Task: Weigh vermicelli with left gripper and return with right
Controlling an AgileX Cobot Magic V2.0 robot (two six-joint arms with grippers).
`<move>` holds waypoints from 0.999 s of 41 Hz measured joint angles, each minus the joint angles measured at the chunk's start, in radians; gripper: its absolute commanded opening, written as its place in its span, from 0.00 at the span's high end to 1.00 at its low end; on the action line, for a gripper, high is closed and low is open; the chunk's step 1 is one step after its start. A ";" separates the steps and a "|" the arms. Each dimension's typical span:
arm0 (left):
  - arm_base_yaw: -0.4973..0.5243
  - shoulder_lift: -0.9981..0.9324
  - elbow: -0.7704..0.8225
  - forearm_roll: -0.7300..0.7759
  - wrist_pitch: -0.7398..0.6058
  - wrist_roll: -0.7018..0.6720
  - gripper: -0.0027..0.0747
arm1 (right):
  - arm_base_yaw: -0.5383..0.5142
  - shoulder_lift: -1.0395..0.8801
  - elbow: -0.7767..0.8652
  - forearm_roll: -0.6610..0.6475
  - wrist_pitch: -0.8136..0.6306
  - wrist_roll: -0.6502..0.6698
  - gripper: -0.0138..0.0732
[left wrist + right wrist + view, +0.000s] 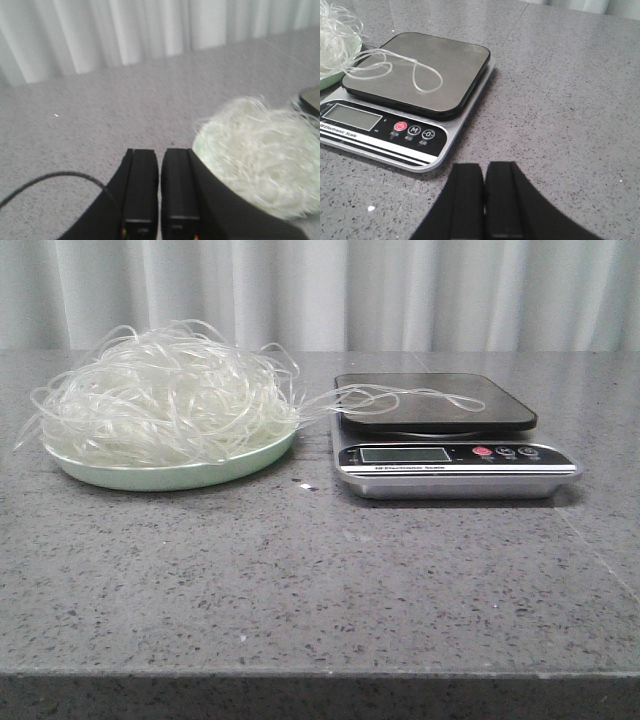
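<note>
Glassy vermicelli [165, 395] strands already trail onto scale [455, 455]; both grippers [159, 200] [484, 202] closed empty, partial grab likely.

Markings on the scale

The scale [410, 100] carries "Electronic Scale" printed under its blank display [351, 117]; beside it sit a red button [399, 127], one marked "M" [414, 131] and one marked "0" [428, 134]. Their small captions are illegible.

Both pincers matte black, blocky flat fingers [142, 185]; thin black cable [50, 177] by left one.
</note>
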 measured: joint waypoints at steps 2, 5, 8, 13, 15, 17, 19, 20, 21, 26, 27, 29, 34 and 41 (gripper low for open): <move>0.024 -0.036 0.052 -0.007 -0.052 0.005 0.78 | 0.000 0.000 0.000 0.000 0.000 0.000 0.67; 0.056 -0.093 0.132 -0.013 -0.117 0.011 0.78 | 0.000 0.000 0.000 0.000 0.000 0.000 0.67; 0.090 -0.163 0.224 -0.023 -0.173 0.013 0.78 | 0.000 0.000 0.000 0.000 0.000 0.000 0.67; 0.142 -0.298 0.376 -0.058 -0.227 0.013 0.78 | 0.000 0.000 0.000 0.000 0.000 0.000 0.67; 0.159 -0.344 0.431 -0.074 -0.235 0.013 0.78 | 0.000 0.000 0.000 0.000 0.000 0.000 0.67; 0.175 -0.396 0.480 -0.087 -0.239 0.013 0.78 | 0.000 0.000 0.000 0.000 0.000 0.000 0.67; 0.188 -0.445 0.525 -0.097 -0.241 0.013 0.78 | 0.000 0.000 0.000 0.000 0.000 0.000 0.67; 0.194 -0.469 0.547 -0.099 -0.243 0.013 0.78 | 0.000 0.000 0.000 0.000 0.000 0.000 0.67; 0.198 -0.483 0.563 -0.099 -0.245 0.013 0.78 | 0.000 0.000 0.000 0.000 0.000 0.000 0.67; 0.215 -0.500 0.595 -0.106 -0.252 0.018 0.78 | 0.000 0.000 0.000 0.000 0.000 0.000 0.67; 0.217 -0.500 0.595 -0.106 -0.252 0.022 0.78 | 0.000 0.000 0.000 0.000 0.000 0.000 0.67; 0.217 -0.500 0.595 -0.106 -0.252 0.026 0.78 | 0.000 0.000 0.000 0.000 0.000 0.000 0.67; 0.217 -0.500 0.595 -0.106 -0.247 0.047 0.78 | 0.000 0.000 0.000 0.000 0.000 0.000 0.67; 0.217 -0.500 0.595 -0.106 -0.246 0.049 0.78 | 0.000 0.000 0.000 0.000 0.000 0.000 0.67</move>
